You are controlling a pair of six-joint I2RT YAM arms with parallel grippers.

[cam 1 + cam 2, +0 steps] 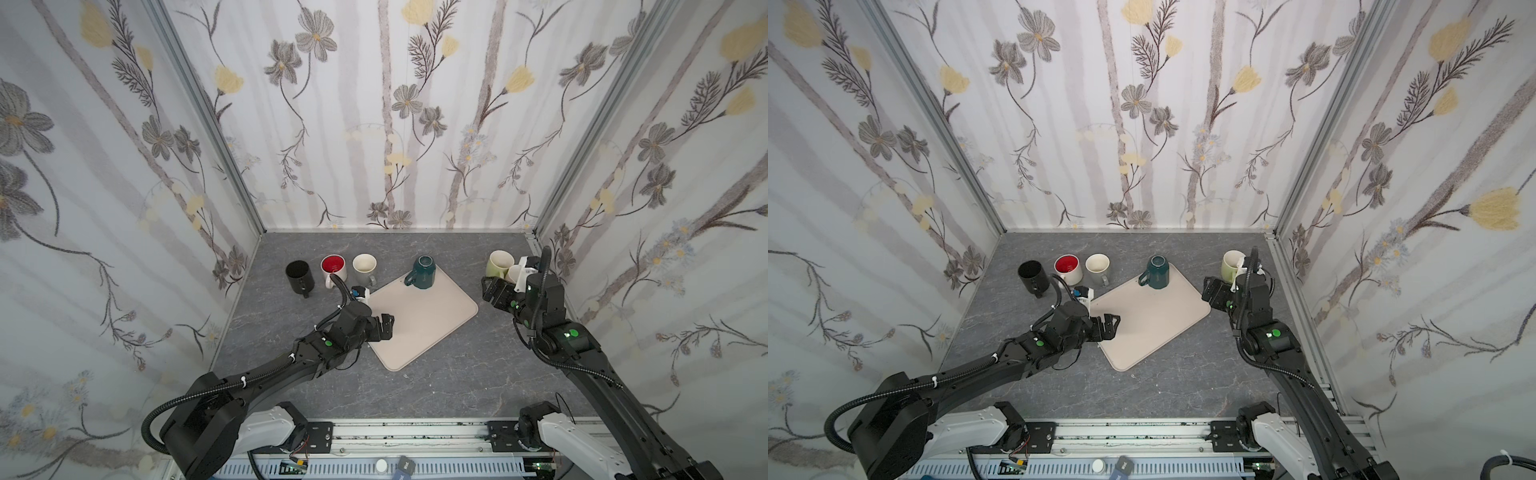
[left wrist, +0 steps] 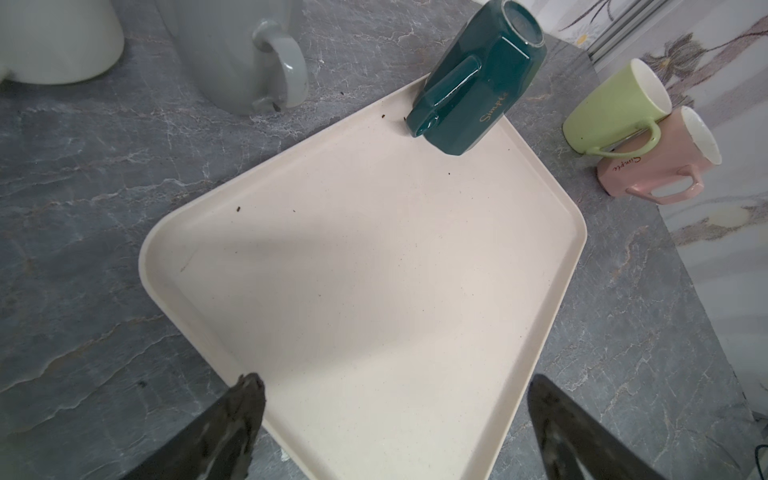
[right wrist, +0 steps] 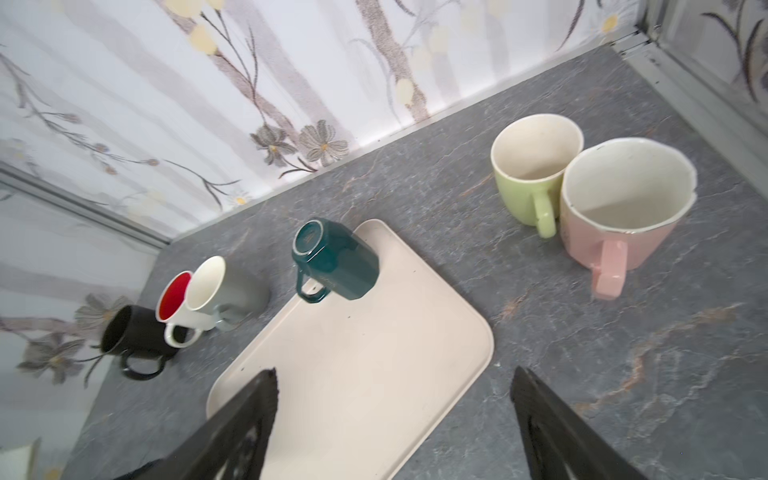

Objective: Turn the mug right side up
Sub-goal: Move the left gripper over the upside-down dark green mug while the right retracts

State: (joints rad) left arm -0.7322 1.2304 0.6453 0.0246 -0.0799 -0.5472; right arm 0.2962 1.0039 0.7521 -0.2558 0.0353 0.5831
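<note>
On your left, along the far side of the grey marbled counter (image 1: 415,386), a black mug (image 1: 299,276), a white mug with a red inside (image 1: 333,268) and a grey mug with a cream inside (image 1: 365,269) stand upright in a row. Your left pincer (image 1: 387,327) hovers over the left edge of the flat beige tray (image 1: 428,316), jaws spread wide and holding nothing.

At the tray's far corner sits the dark teal faceted ceramic mug (image 1: 423,274). It is upside down, with its rim on the tray, its round glazed base up and its handle pointing left. Gold script on its side reads "Simple".

Your right pincer (image 1: 489,291) hangs just right of the tray, jaws apart and empty. Beyond it, a light green mug (image 1: 498,264) and a pink mug (image 3: 623,216) stand upright just beside each other. The pink one also carries "Simple" in script.
</note>
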